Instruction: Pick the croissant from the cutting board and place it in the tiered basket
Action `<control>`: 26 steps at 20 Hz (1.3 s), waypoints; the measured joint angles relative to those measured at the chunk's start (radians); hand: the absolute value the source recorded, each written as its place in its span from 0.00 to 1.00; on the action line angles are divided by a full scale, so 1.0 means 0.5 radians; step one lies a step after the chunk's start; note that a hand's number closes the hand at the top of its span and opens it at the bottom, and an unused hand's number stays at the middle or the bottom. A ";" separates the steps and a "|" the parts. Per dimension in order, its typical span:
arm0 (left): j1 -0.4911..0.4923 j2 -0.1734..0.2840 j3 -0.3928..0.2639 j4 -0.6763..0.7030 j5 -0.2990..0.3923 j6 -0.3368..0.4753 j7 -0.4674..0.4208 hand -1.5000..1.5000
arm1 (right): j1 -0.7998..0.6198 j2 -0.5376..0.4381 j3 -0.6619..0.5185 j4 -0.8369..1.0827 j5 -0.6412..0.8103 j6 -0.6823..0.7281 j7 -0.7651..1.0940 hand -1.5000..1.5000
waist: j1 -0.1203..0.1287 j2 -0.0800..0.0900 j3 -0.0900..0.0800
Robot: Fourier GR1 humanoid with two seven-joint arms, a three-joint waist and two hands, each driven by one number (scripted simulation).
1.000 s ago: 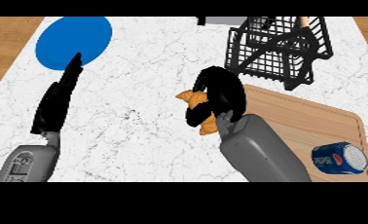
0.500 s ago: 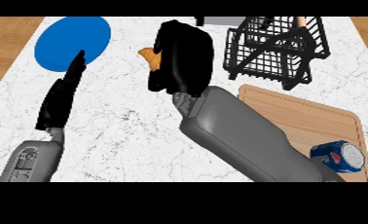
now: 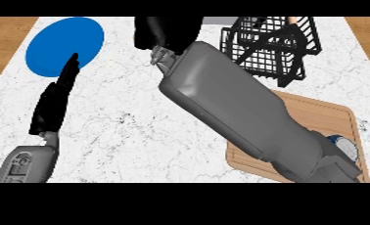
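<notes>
My right hand (image 3: 168, 32) is raised high at the top middle of the view, left of the black wire tiered basket (image 3: 271, 48). It looks curled, and its fingertips are cut off by the view's top edge. The croissant does not show; the hand hides whatever it holds. Its grey forearm (image 3: 239, 111) crosses the picture and covers part of the wooden cutting board (image 3: 321, 116) at the lower right. No croissant lies on the part of the board that shows. My left hand (image 3: 56, 99) rests at the left, open with straight fingers.
A round blue plate (image 3: 65, 45) lies at the upper left, just beyond my left hand's fingertips. A blue drink can (image 3: 344, 146) lies on the board's right end. Wooden counter edges show at the far left and right of the white marble top.
My right hand has lifted further up and away with the croissant, which showed orange at its left side before and is now out of sight. The forearm now fills more of the view. The left hand stayed put.
</notes>
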 measured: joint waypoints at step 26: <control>0.073 -0.028 0.062 -0.087 -0.030 -0.028 0.018 0.50 | -0.042 -0.525 -0.359 0.652 0.216 0.343 -0.592 1.00 | -0.047 0.002 0.002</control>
